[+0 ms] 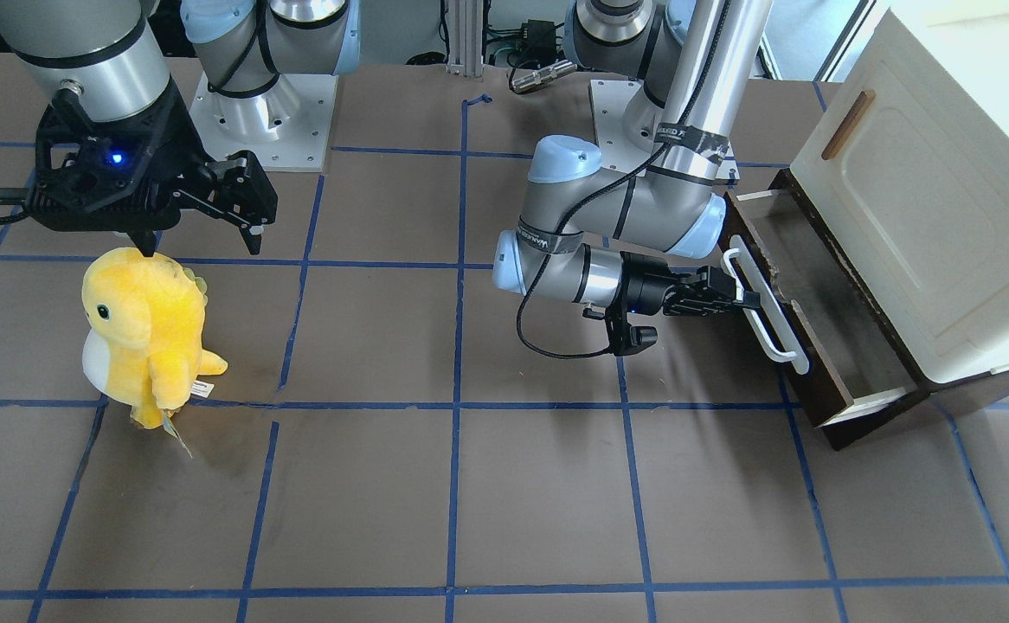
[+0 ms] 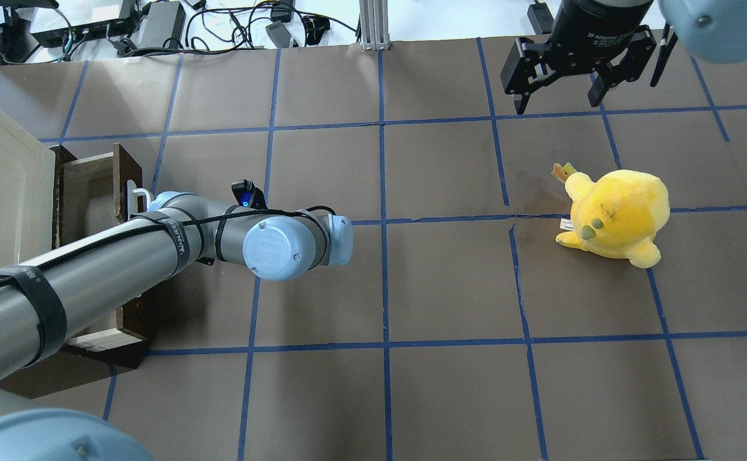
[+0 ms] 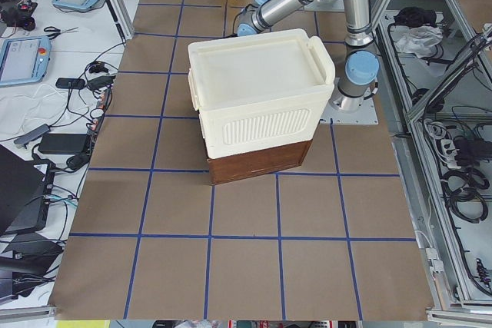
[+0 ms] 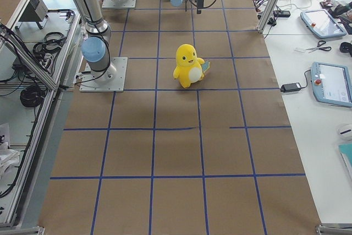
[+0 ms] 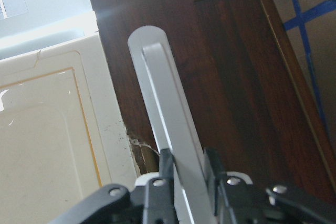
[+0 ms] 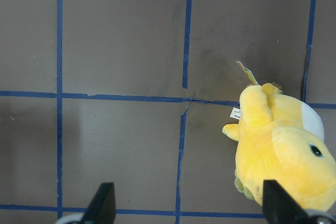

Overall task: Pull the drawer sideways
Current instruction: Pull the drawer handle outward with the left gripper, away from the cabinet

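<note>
The cabinet (image 1: 928, 216) sits at the table's (image 1: 539, 502) end on the robot's left; the drawer (image 1: 820, 290) under it stands well out toward the table's middle, so that we see its grey-brown bottom and both cream sides; we judge the pull well along, perhaps near done. The handle (image 1: 766, 313) on the dark front is caught near its middle by the left gripper (image 1: 742, 300), whose fingers (image 5: 166, 169) press on either side of the white bar in the wrist view; so the grasp is made, and what is left, as we read it, is any last stretch of travel and then letting go. The right gripper (image 2: 559, 101) hangs spread and empty over the table's other half, near the plush (image 1: 145, 329) but apart from it; we see no part for it here.

How much travel is left we cannot tell; the drawer's back is hidden under the cabinet. From the left end the cabinet blocks the drawer altogether; the right-end view cuts it off; overhead, the left arm covers the gripper and most of the handle. The wrist view crops the lower handle, so we cannot tell how deep the bar sits between the fingers.
</note>
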Available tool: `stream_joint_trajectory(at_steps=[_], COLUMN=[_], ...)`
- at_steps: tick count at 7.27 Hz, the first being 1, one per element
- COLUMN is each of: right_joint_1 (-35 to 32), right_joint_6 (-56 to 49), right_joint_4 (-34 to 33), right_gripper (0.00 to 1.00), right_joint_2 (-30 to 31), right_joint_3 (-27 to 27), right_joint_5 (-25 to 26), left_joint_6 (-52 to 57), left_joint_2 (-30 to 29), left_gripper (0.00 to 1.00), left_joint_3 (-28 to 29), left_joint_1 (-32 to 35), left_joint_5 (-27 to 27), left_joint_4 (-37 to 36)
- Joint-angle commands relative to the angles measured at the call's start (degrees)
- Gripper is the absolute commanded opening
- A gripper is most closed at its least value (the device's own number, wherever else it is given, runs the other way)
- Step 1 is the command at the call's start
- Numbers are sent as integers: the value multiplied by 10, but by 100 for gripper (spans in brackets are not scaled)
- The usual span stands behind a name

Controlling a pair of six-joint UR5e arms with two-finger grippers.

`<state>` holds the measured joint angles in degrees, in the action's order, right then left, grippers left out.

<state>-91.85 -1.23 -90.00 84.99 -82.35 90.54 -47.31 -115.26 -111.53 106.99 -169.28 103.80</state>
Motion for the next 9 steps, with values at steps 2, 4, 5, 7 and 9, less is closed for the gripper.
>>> stream_joint_trajectory(at_steps=[2,4,5,7,9], right_joint_1=[0,0,0,0,0], right_joint_6=[0,0,0,0,0], right_joint_4=[0,0,0,0,0], right_gripper=[100,100,100,100,100], right_joint_2=[0,0,0,0,0], right_joint_3=[0,0,0,0,0], right_joint_5=[0,0,0,0,0], left_joint_6=[-1,-2,-1,5,1], left_joint_2=[0,-1,0,1,-1], left_gripper=[20,20,19,19,20], left_joint_3=[1,1,1,8,12], left_joint_1=[1,3,12,20,20], left_joint_5=[0,0,-1,0,2], left_joint_4=[0,-1,-1,-2,-1])
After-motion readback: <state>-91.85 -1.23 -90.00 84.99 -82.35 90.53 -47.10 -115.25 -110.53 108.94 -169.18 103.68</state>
